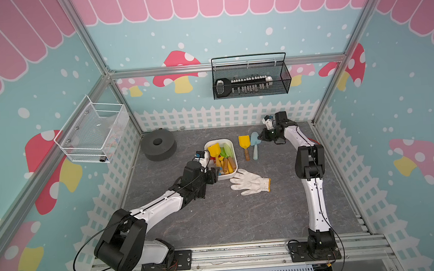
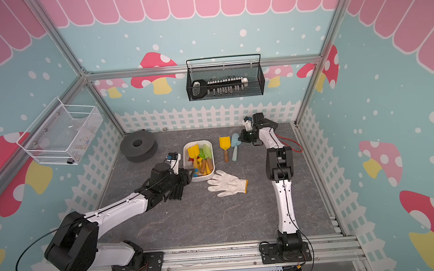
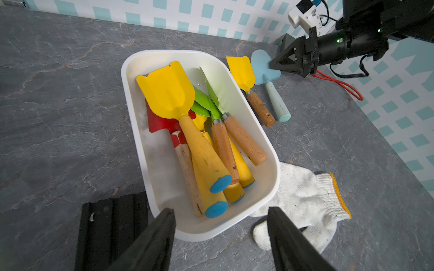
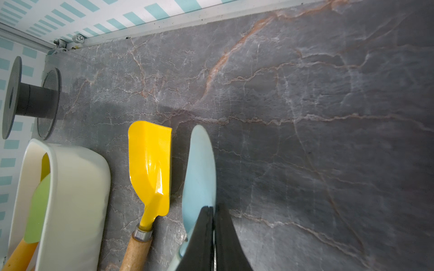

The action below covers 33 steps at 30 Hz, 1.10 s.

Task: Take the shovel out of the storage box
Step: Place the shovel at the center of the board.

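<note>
Yellow shovel (image 3: 185,124): light, stiff, slick blade; I'd grip its handle
My left pincer (image 3: 220,211): open, empty
My right pincer (image 4: 213,208): nearly closed by blue shovel (image 4: 199,169)

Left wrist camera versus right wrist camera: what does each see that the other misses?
Only the left wrist view shows the glove, the red shovel in the box and the open left gripper. Only the right wrist view shows the spool. Both show the box, the yellow shovel and blue shovel lying on the table beside it, and the right gripper at the blue blade.
</note>
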Each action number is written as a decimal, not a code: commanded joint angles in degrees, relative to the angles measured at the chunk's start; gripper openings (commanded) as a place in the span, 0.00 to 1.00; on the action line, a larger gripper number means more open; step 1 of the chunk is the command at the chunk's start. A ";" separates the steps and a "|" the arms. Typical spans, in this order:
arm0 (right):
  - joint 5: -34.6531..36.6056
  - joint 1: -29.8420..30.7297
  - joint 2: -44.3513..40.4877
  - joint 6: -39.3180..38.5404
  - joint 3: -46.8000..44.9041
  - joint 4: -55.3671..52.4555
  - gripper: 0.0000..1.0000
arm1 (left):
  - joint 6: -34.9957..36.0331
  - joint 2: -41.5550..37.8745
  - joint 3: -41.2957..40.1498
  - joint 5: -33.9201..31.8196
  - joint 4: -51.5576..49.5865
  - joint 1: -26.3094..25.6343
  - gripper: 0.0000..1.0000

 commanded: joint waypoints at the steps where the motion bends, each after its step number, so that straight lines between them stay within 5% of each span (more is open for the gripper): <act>1: -0.47 0.03 2.37 -0.01 1.54 -0.52 0.16 | -0.39 -0.01 0.49 0.75 0.38 -0.34 0.66; 17: 4.53 0.20 -4.60 -3.36 -3.58 -0.07 0.41 | -0.92 -1.01 -0.61 -0.88 0.81 -0.55 0.67; 33: 13.60 9.77 -32.73 -2.28 -34.26 1.70 0.42 | -8.99 -4.27 -1.57 -5.43 -1.77 -0.60 0.67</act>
